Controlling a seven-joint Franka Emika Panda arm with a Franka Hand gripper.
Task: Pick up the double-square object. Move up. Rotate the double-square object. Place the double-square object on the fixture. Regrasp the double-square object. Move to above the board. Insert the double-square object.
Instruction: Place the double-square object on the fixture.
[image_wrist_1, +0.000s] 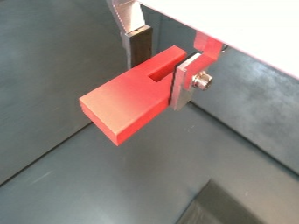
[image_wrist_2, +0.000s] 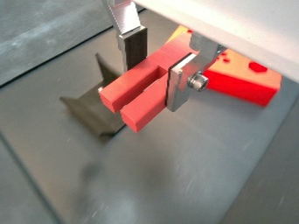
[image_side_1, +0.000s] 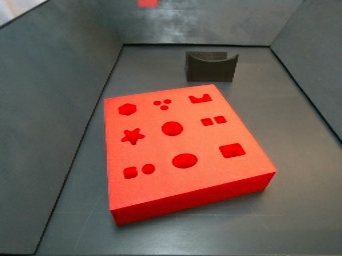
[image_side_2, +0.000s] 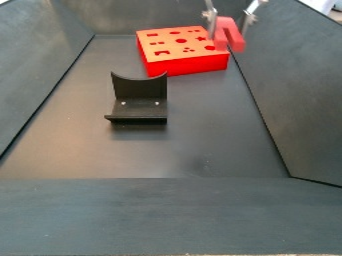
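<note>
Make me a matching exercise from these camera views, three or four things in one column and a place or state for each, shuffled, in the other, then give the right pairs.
Things
1. double-square object
2. fixture
3. board
4. gripper

Places or states
A. dark, standing alone on the floor with nothing in its notch
B. bright red slab lying flat, with recessed shape holes
C. shut on a piece, up off the floor
D. small red block clamped between two silver fingers

Pairs: 1-D, 2-A, 3-B, 4-C
</note>
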